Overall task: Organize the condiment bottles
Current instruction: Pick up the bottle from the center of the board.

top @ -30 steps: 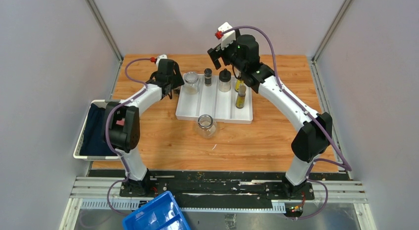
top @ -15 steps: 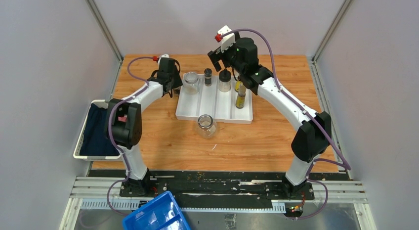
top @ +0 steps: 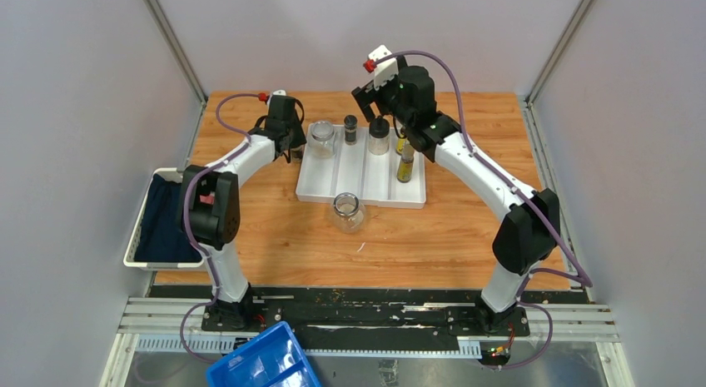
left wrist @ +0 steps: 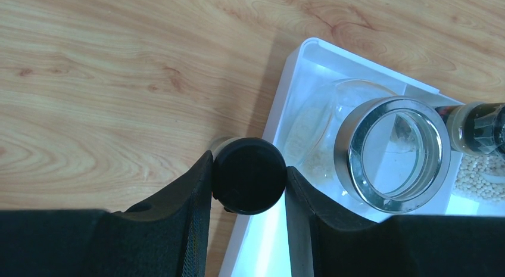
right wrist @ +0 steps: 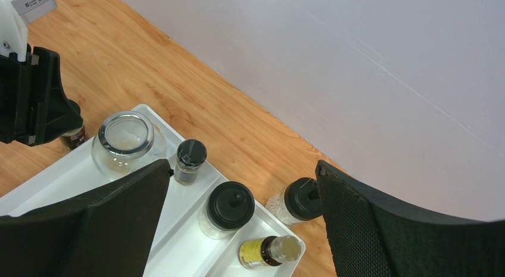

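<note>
Left gripper [left wrist: 249, 170] clenched on a black-capped shaker [left wrist: 248, 181] just outside the left wall of the white tray [left wrist: 284, 89] — right gripper [right wrist: 241, 167] spread wide, grasping nothing, above its far end

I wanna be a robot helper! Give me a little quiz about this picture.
1. True or false: the left hand is shut on a black-capped shaker.
2. Where is the glass jar nearest the arms' bases? A on the table, in front of the white tray; B inside the tray; C up in the air.
3. Fill in: the right hand is ____ (open or shut).
Key: 1 true; 2 A; 3 open.
</note>
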Robot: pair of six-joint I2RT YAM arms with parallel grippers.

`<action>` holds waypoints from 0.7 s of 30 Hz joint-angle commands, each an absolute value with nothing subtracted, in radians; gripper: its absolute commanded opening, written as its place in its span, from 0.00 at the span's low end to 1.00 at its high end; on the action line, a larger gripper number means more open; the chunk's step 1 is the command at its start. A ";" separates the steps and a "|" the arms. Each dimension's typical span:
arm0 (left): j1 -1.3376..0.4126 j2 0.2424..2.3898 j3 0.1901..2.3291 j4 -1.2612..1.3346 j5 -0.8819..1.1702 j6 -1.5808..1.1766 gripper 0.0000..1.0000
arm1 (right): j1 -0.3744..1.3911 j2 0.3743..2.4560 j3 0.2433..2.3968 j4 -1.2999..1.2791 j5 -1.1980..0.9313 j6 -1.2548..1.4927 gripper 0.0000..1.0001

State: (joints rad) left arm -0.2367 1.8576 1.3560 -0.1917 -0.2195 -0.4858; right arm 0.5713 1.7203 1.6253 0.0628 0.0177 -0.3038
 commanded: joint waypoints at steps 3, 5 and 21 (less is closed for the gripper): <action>-0.227 1.748 1.334 -0.205 -0.219 -0.472 0.00 | 0.566 1.656 1.603 0.104 0.035 -0.294 0.95; -0.229 1.708 1.325 -0.204 -0.223 -0.466 0.00 | 0.566 1.650 1.599 0.106 0.036 -0.288 0.95; -0.334 1.481 1.314 -0.263 -0.179 -0.431 0.00 | 0.554 1.628 1.558 0.118 0.169 -0.241 0.95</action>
